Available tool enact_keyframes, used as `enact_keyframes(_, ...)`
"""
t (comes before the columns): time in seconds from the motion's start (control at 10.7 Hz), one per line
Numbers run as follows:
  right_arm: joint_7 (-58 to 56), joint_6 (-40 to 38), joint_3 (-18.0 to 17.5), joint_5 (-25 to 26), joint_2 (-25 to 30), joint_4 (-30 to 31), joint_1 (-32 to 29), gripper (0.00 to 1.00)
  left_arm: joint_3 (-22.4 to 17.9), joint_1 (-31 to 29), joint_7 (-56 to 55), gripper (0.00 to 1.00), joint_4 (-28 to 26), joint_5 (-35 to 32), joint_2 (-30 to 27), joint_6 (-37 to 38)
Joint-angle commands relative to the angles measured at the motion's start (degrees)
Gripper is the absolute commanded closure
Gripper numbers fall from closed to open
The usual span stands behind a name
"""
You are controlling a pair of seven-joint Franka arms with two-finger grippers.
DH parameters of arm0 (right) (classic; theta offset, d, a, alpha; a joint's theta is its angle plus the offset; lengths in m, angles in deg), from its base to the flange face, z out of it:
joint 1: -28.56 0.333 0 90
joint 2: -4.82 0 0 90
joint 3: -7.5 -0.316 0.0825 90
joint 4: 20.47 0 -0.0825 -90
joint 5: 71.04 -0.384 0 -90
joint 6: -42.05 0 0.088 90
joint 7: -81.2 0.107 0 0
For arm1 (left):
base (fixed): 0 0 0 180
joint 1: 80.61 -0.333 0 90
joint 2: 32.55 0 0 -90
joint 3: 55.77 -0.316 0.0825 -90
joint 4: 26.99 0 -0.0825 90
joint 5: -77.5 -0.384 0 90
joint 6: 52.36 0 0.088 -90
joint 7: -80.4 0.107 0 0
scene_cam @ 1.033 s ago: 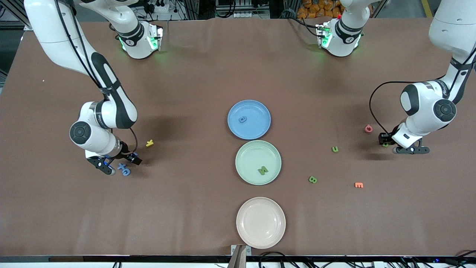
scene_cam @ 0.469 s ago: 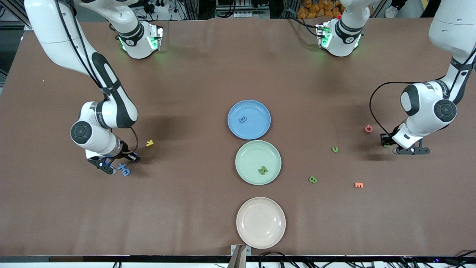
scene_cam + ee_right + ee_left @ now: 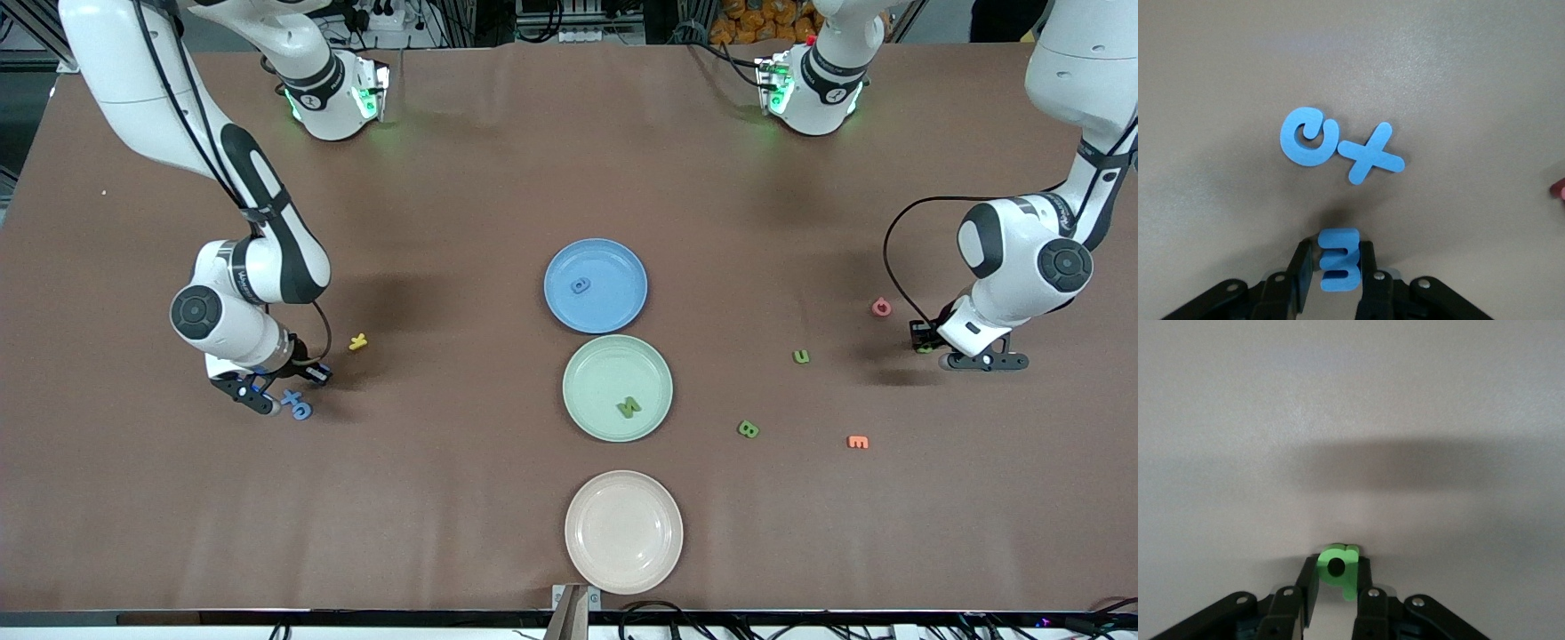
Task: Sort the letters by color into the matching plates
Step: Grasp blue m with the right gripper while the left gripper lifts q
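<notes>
I see my left gripper (image 3: 1337, 587) squeezing a green letter (image 3: 1338, 568) low at its table end. My right gripper (image 3: 1337, 270) pinches a blue letter (image 3: 1339, 269) beside two more blue letters (image 3: 1338, 148).

Blue plate (image 3: 613, 262) holding blue letter (image 3: 580, 285), green plate (image 3: 591, 366) holding green N (image 3: 629, 407)

Even, bright overhead light on the table (image 3: 462, 498) — soft shadows pool beside each arm, toward three o'clock of the right arm's wrist. Both wrist views look washed-out and pale, with a broad soft shadow band — edges slightly hazy.
</notes>
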Motion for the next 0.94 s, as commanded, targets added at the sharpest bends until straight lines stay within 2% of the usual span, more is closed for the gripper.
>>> enact_keyframes(0.0,-0.3,1.2,-0.6,1.5,0.3,2.1,-0.7,0.83,2.8,-0.6,-0.1,1.0,2.7,-0.4,-2.0,4.2)
enact_keyframes(0.28,-0.6,1.0,-0.6,3.5,0.3,1.9,-0.6,0.88,8.3,-0.5,-0.2,1.0,7.7,1.5,-2.9,8.4)
enact_keyframes(0.66,-4.8,-3.5,-0.7,11.2,1.6,-0.4,0.4,0.92,16.8,1.9,-3.2,1.0,16.1,2.3,0.3,8.3)
enact_keyframes(0.84,-10.1,-9.6,-1.1,11.0,2.2,-4.4,1.5,0.91,17.1,7.3,-6.2,1.0,19.4,2.3,2.2,8.4)
